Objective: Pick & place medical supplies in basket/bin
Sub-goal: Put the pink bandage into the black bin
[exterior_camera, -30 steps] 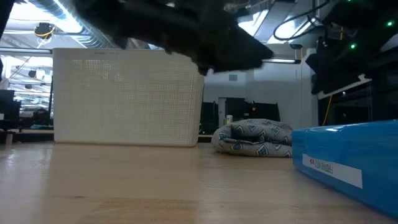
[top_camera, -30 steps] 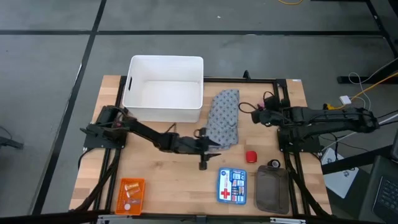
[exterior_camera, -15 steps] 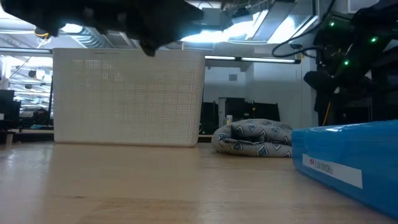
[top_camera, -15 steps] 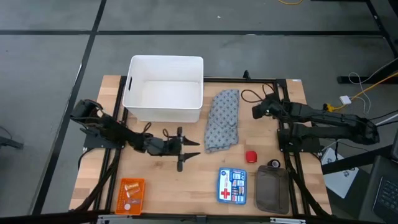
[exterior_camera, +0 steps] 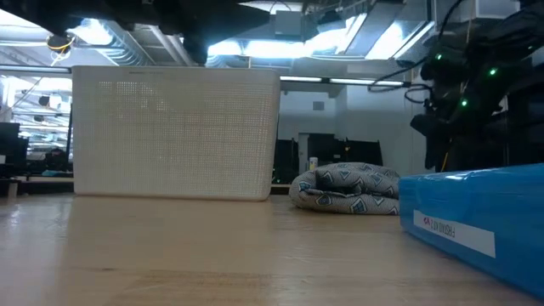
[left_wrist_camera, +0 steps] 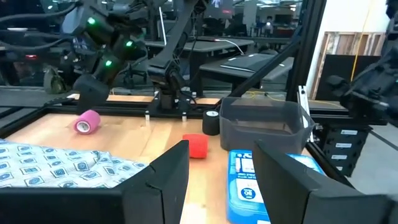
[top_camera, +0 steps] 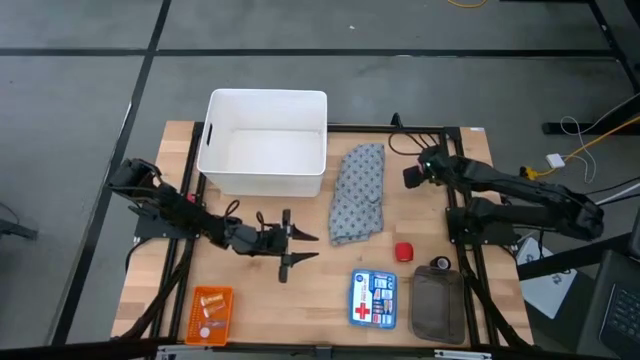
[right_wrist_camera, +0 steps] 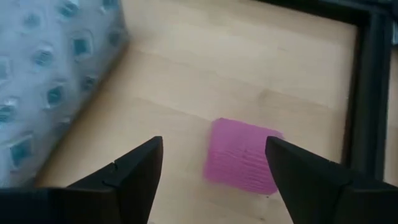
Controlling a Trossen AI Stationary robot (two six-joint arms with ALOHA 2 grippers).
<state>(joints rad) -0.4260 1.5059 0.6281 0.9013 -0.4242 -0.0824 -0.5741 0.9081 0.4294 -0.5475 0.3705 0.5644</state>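
Observation:
The grey-blue patterned cloth (top_camera: 358, 192) lies crumpled on the table right of the white bin (top_camera: 265, 145). A pink roll (right_wrist_camera: 242, 155) lies on the wood directly below my right gripper (right_wrist_camera: 214, 149), which is open, points down and hovers over it near the cloth's far right corner (top_camera: 413, 175). A red cylinder (top_camera: 404, 251) stands on the table nearer the front. Tan vials lie in an orange tray (top_camera: 211, 315) at the front left. My left gripper (top_camera: 300, 246) is open, left of the cloth, facing the red cylinder (left_wrist_camera: 198, 146).
A blue first-aid box (top_camera: 373, 299), a grey open plastic tub and a black roll (top_camera: 440, 263) sit at the front right. Black frame rails (top_camera: 460, 215) run along the table's sides. Bare wood lies between the bin and the orange tray.
My left gripper has drawn back from the cloth's near edge toward the table's left, staying open. My right gripper has shifted slightly toward the far edge. The cloth has kept its place.

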